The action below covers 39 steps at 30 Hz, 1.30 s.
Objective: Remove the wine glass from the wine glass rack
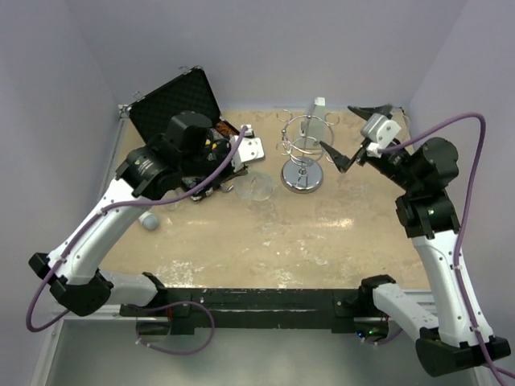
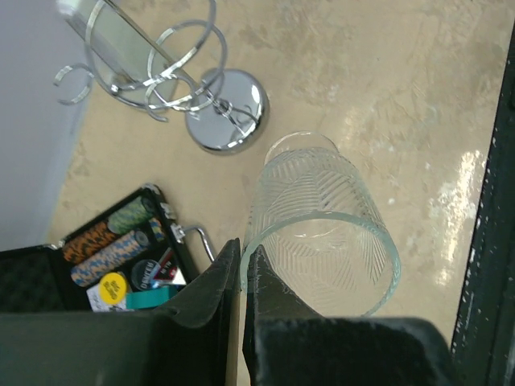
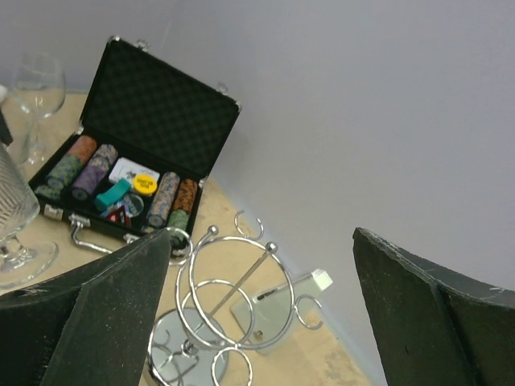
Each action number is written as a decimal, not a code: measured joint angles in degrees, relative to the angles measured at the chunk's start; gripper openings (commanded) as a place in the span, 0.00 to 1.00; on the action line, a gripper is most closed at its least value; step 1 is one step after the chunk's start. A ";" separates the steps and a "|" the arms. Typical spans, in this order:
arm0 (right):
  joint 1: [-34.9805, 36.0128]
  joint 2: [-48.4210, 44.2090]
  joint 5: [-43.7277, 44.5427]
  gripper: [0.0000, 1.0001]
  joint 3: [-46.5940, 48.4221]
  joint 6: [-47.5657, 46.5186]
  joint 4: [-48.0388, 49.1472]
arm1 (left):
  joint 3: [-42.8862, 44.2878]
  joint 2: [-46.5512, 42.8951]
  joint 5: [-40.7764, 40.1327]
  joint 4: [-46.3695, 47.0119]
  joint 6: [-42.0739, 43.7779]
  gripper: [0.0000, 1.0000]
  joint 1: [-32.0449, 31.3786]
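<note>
The left arm reaches forward over the far-left part of the worktop (image 1: 322, 233), its wrist bent down. The right arm stands up from the near-right corner and turns inward toward the rack (image 1: 302, 157).

There are two arms, one rack, one open case (image 1: 173, 100) and two glasses. The rack stands in the middle of the worktop near the far edge. The case lies in the far-left corner with rolls of chips inside. The ribbed glass (image 2: 322, 209) is off the rack and is held up in the air by the left gripper, just left of the rack base. The plain glass (image 3: 36, 80) stands further left, in front of the case.

The fingers of the left gripper (image 2: 243, 249) are pressed together. The rim of the ribbed glass lies right against them, and its wall is pinched between them.

The right gripper (image 1: 335, 125) has its fingers spread wide and holds nothing. It hangs just right of the rack loops, well apart from the ribbed glass.
</note>
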 measured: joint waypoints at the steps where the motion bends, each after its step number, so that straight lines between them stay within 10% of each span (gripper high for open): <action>1: 0.61 -0.85 0.02 0.98 -0.31 -1.88 -1.68 | 0.00 0.59 0.04 -0.70 0.02 0.00 0.02; 13: 1.22 -4.94 0.66 0.98 -4.13 -8.52 -8.94 | -1.46 5.16 -1.73 -10.56 4.07 0.00 -0.46; 29: -0.09 2.97 14.40 0.99 2.86 13.77 -0.52 | 4.26 21.05 -3.04 -12.48 12.46 0.00 -10.16; 39: -0.70 2.40 15.04 0.98 1.01 17.38 0.59 | -8.26 9.35 -4.17 -19.69 11.89 0.00 -3.26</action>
